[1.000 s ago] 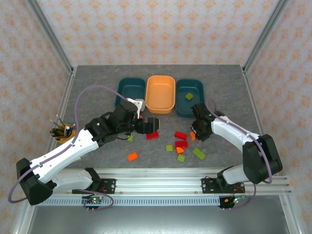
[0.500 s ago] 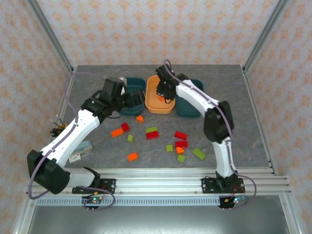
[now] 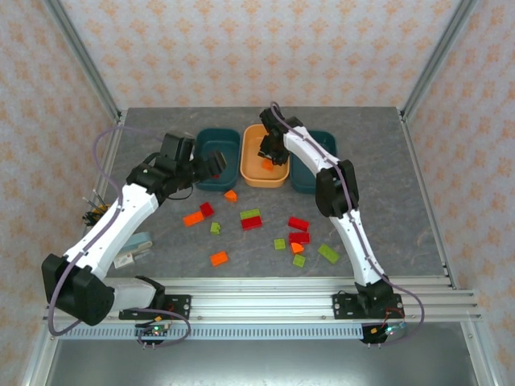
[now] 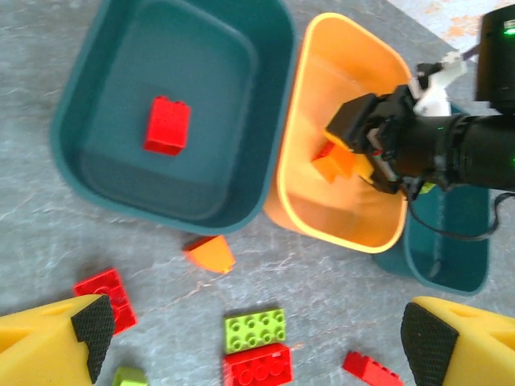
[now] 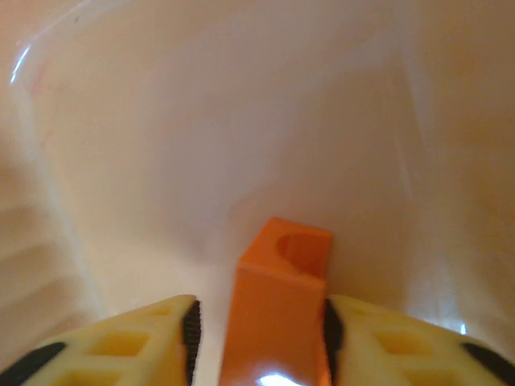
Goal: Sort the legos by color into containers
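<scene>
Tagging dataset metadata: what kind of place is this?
Probably a lab robot cell, not a home: aluminium frame posts and patterned backdrop panels enclose a grey table, robot arms are mounted on a rail, and the right gripper is letting go of an orange lego inside an orange tray.

Two white-and-black robot arms reach away from their bases, one tool spread open and the other partly open.
The left arm slants forward and rightward from its base, its wrist bent so the left tool (image 3: 211, 163) points right, with its yellow, black-padded fingers (image 4: 80, 338) spread wide apart and gripping nothing. The right arm stretches far forward, bends at the elbow and angles left. The right tool (image 3: 268, 155) tips downward, its two fingers opening on either side of an orange brick (image 5: 282, 305).
</scene>
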Action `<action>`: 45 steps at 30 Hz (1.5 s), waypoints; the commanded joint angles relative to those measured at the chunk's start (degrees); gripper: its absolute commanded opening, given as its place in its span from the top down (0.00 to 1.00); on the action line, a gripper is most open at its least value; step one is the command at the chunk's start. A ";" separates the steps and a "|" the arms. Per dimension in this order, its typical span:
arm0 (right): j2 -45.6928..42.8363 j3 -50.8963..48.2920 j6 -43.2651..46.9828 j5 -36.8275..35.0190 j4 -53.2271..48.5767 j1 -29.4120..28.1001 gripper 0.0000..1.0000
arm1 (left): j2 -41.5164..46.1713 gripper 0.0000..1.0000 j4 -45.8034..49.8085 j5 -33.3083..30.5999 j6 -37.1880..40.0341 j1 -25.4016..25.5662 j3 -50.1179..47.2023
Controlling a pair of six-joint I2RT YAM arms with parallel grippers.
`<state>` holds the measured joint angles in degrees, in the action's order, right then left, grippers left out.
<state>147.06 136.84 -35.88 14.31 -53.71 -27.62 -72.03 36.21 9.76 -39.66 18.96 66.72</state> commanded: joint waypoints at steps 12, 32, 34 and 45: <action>-43.47 -43.40 14.20 -3.88 29.84 -8.33 0.47 | 4.68 0.08 12.15 -5.41 -20.66 -2.39 -7.57; -74.94 -81.29 17.19 1.30 42.00 -11.98 0.43 | 3.59 0.29 8.44 -6.28 -58.12 -2.44 -20.66; -74.10 -81.59 16.97 4.02 43.05 -12.10 0.42 | 1.87 0.31 6.67 -6.81 -62.50 -2.44 -20.98; -74.29 -82.30 16.47 5.82 43.31 -12.20 0.42 | -8.91 0.27 2.34 -7.12 -76.26 -2.89 -18.81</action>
<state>72.90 55.31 -19.44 19.33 -11.46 -39.51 -79.68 39.75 5.45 -110.02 16.95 46.44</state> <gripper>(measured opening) 0.581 0.733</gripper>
